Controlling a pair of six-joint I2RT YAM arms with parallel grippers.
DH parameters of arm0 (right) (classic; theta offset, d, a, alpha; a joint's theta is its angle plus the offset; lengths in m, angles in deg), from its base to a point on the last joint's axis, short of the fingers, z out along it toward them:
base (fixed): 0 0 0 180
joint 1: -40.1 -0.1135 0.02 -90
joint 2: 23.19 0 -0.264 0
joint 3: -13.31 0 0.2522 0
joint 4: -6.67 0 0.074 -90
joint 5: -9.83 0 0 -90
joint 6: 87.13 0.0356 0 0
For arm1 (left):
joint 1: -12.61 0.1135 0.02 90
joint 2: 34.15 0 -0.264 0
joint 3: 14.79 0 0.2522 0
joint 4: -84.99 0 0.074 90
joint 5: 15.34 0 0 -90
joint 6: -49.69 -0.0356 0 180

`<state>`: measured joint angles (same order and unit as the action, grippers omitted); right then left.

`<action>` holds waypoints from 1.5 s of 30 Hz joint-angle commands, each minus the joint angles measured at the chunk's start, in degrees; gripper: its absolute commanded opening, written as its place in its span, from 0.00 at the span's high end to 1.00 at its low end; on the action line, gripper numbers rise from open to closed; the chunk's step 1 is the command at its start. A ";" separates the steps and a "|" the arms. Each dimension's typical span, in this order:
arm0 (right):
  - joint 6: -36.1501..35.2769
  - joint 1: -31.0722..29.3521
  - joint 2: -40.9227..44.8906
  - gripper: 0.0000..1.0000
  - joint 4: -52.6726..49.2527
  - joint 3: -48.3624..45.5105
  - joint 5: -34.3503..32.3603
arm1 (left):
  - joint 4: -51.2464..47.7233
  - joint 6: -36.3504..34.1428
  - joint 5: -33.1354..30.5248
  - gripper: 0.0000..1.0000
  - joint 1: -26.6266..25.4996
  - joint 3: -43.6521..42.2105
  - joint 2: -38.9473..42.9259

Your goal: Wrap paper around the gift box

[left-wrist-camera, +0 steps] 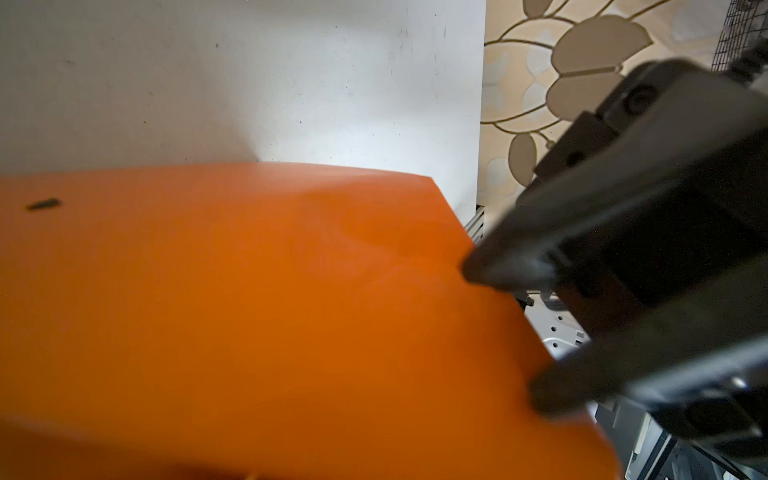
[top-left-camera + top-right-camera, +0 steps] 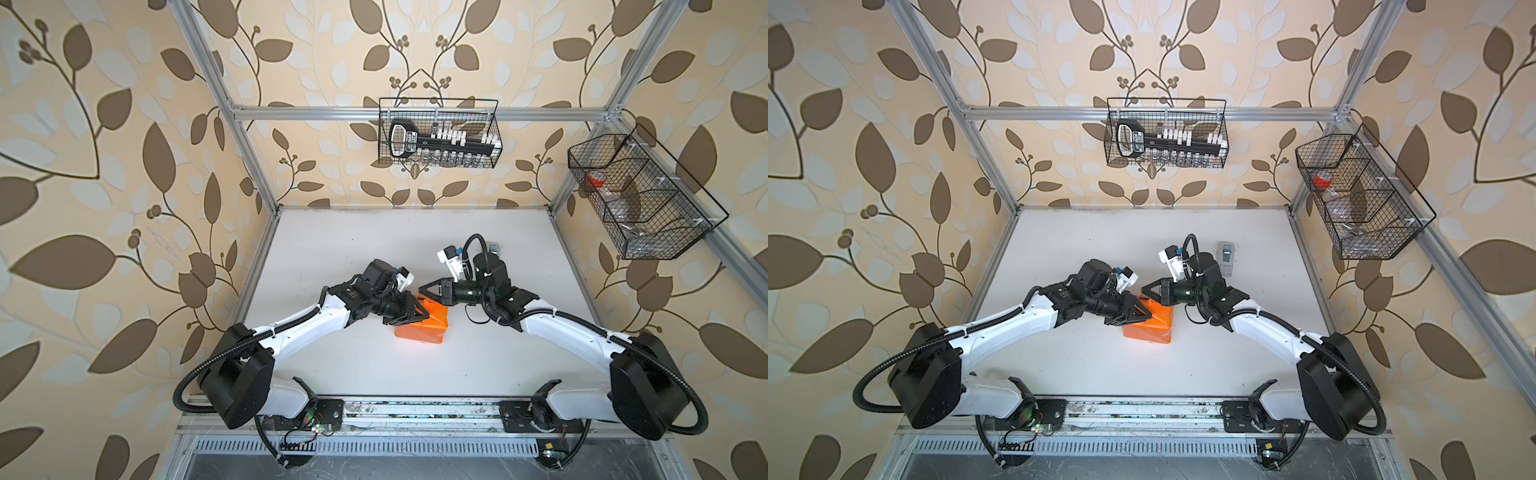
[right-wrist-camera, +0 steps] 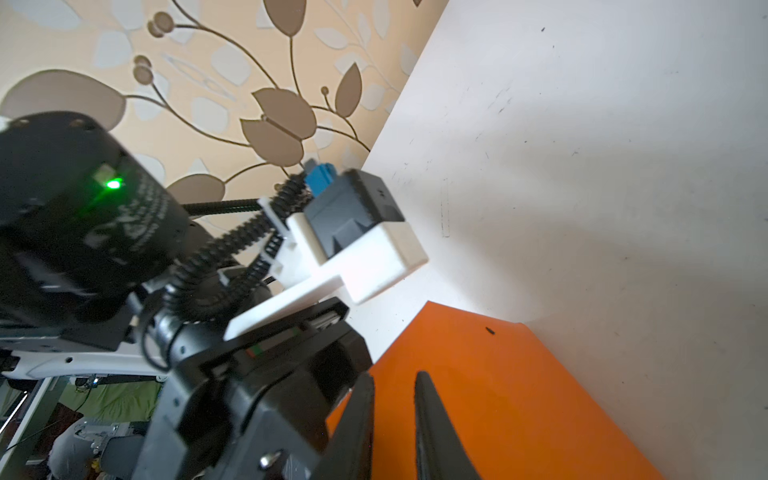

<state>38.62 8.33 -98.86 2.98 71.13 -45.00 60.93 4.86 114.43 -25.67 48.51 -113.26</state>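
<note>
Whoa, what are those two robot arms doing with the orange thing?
They are wrapping a present. The orange paper is already folded into a boxy parcel in the middle of the white table; what is inside is hidden. The left gripper is over the top of the parcel, and the right gripper, jaws a little apart, is at its far top edge. Whether the left one is pinching paper cannot be seen. A small grey tape dispenser sits farther back.
</note>
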 commanded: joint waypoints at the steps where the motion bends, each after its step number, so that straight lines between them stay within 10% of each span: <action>1: -0.42 -0.92 1.45 0.80 -1.18 -1.78 -0.95 | -0.59 -1.22 0.25 0.73 -0.30 -2.39 -1.88; 19: 2.27 -3.07 3.14 0.80 3.73 -9.99 -2.92 | 0.42 -1.58 9.86 0.69 0.02 0.93 5.50; 26: 1.71 -3.12 2.02 0.81 4.00 -10.92 -3.72 | -9.90 0.52 2.90 0.67 4.65 9.25 11.83; 45: 0.91 -3.26 4.47 0.73 4.81 -13.43 -3.46 | 2.21 6.94 -1.28 0.77 4.19 9.10 -7.89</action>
<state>40.24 5.34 -95.41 8.53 59.54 -48.60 60.27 11.40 113.54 -20.84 57.66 -121.83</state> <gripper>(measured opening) 0.265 0.228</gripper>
